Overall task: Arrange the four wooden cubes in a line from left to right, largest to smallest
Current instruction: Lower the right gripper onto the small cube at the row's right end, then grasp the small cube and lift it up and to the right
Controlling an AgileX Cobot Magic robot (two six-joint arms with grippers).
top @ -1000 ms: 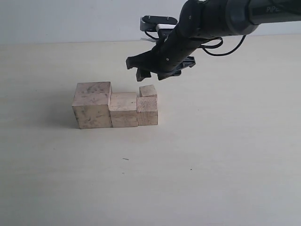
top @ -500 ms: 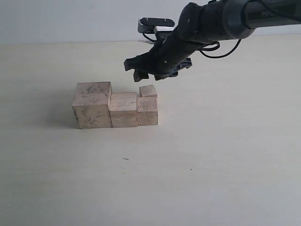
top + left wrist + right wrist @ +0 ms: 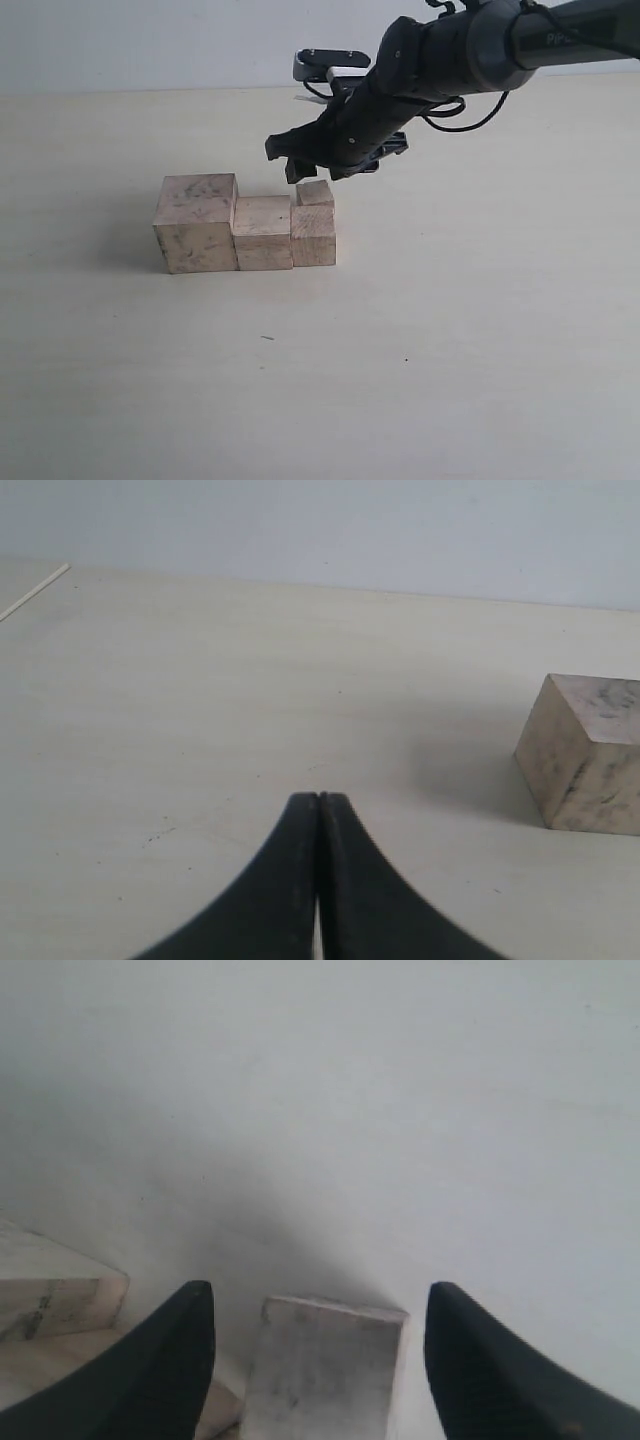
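"PIP", cut off, on right arm (image 3: 585, 28)

The pale cream desk (image 3: 450, 330) carries a row left of its middle, about halfway between far and near edges: the largest cube (image 3: 197, 225), the second cube (image 3: 263, 235) and the third cube (image 3: 313, 237), sides touching, shrinking toward the right edge. The smallest cube (image 3: 315, 192) shows above the third, whether atop or behind it is unclear. A dark fleck (image 3: 267, 338) lies nearer the near edge.

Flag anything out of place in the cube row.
The smallest cube is out of line: it shows above the third cube, on top of or behind it, not to its right. The right claw hangs open over it.
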